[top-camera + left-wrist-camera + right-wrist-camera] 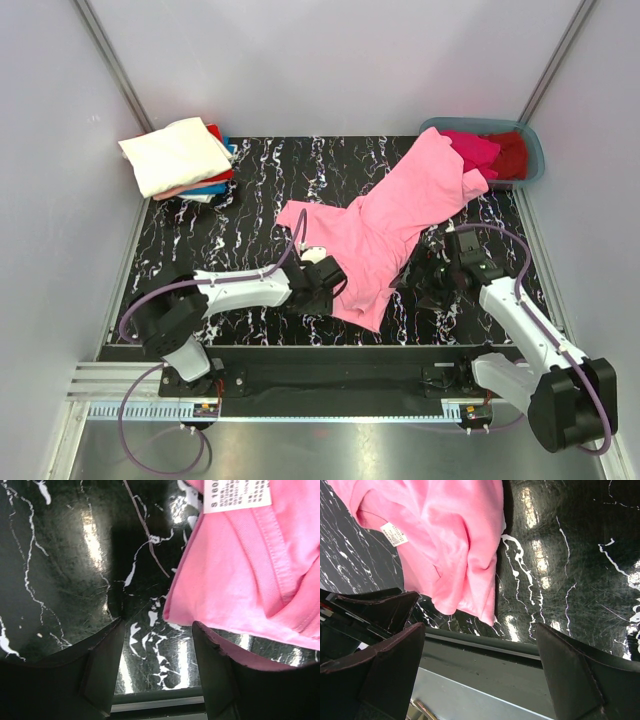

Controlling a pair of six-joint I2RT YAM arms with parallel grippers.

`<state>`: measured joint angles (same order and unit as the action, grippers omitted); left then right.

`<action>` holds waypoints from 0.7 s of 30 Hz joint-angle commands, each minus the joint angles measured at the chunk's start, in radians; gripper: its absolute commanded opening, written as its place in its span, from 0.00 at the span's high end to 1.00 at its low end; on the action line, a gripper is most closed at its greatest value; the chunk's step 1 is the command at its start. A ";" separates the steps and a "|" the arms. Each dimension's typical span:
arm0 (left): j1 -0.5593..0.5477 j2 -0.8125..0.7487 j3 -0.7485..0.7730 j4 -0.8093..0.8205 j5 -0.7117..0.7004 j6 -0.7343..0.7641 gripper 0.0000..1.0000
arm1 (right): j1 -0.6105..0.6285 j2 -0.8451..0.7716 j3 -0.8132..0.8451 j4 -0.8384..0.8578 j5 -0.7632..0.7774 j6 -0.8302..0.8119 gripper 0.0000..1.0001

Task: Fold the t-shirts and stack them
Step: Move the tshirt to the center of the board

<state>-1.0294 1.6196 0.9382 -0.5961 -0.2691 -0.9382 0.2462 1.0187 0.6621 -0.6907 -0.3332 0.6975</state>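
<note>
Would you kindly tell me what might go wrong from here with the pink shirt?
The far end of the pink t-shirt lies against the tub and the magenta shirt, so pulling may drag them. The open left gripper frames bare table beside the cloth edge; closing would likely miss.

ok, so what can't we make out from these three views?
1. Stack, top external: cream-white shirt on top covers the rest; only coloured edges show, count unclear.
2. Tub, top external: pink shirt lies over its rim, contents partly hidden.
3. Label of the pink shirt: cut by the top edge in left wrist, too small in right wrist.
4. Left tool, top external: its wrist hides the fingers; only left wrist shows them apart.
</note>
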 commanded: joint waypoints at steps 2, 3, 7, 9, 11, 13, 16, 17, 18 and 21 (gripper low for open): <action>0.005 0.000 0.010 0.070 0.010 -0.007 0.38 | 0.008 0.014 -0.016 0.048 -0.003 0.008 0.02; 0.011 0.000 0.010 0.065 0.008 -0.007 0.38 | 0.008 0.017 -0.018 0.048 -0.004 0.008 0.01; 0.014 -0.023 -0.007 0.073 -0.002 -0.017 0.39 | 0.010 0.012 -0.027 0.048 0.002 0.002 0.01; 0.015 -0.012 0.002 0.061 -0.004 -0.025 0.41 | 0.010 0.009 -0.036 0.054 0.003 0.005 0.01; 0.015 0.023 0.033 0.030 -0.005 -0.030 0.46 | 0.010 0.015 -0.044 0.066 -0.001 0.008 0.01; 0.015 0.045 0.037 0.033 0.002 -0.034 0.48 | 0.010 0.021 -0.045 0.069 -0.006 0.008 0.02; 0.015 0.052 0.033 0.052 0.018 -0.037 0.52 | 0.010 0.027 -0.045 0.066 -0.004 0.004 0.01; 0.015 0.052 0.033 0.047 0.018 -0.039 0.54 | 0.010 0.026 -0.039 0.059 -0.001 -0.001 0.01; 0.015 0.056 0.036 0.048 0.019 -0.039 0.55 | 0.010 0.023 -0.038 0.056 0.003 -0.006 0.01; 0.015 0.071 0.047 0.042 0.016 -0.037 0.63 | 0.010 0.020 -0.033 0.049 0.013 -0.012 0.01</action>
<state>-1.0157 1.6592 0.9588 -0.5732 -0.2611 -0.9604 0.2489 1.0458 0.6159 -0.6518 -0.3328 0.6968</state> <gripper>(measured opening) 0.393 0.986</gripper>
